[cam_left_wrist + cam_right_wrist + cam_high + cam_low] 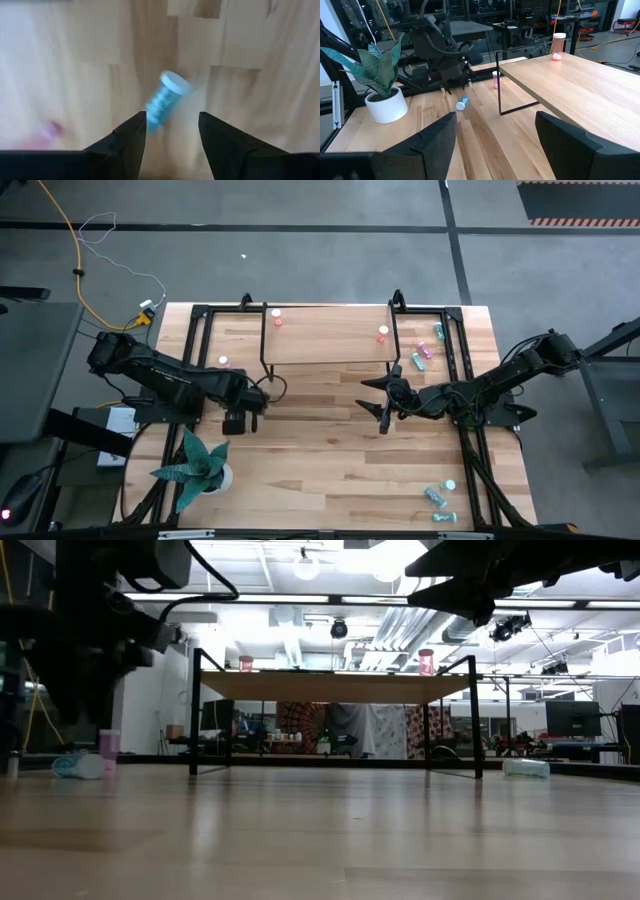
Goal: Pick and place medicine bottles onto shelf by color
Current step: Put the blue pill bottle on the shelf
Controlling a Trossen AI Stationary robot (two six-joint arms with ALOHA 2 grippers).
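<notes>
My left gripper (240, 420) hangs open over the table, left of the shelf (330, 340). In its wrist view a teal bottle (167, 97) lies on its side on the table, just ahead of the open fingers (172, 120). The right wrist view shows that bottle (462, 102) below the left gripper, apart from it. My right gripper (378, 400) is open and empty, near the shelf's right front leg. Two red-orange bottles (276, 314) (382, 332) stand on the shelf top. A pink bottle (224, 362) stands on the table left of the shelf.
A white pot with a green plant (200, 465) stands at the table's near left. More teal and pink bottles lie right of the shelf (425, 352) and at the near right corner (440, 495). Bare wood (320, 450) lies in front of the shelf.
</notes>
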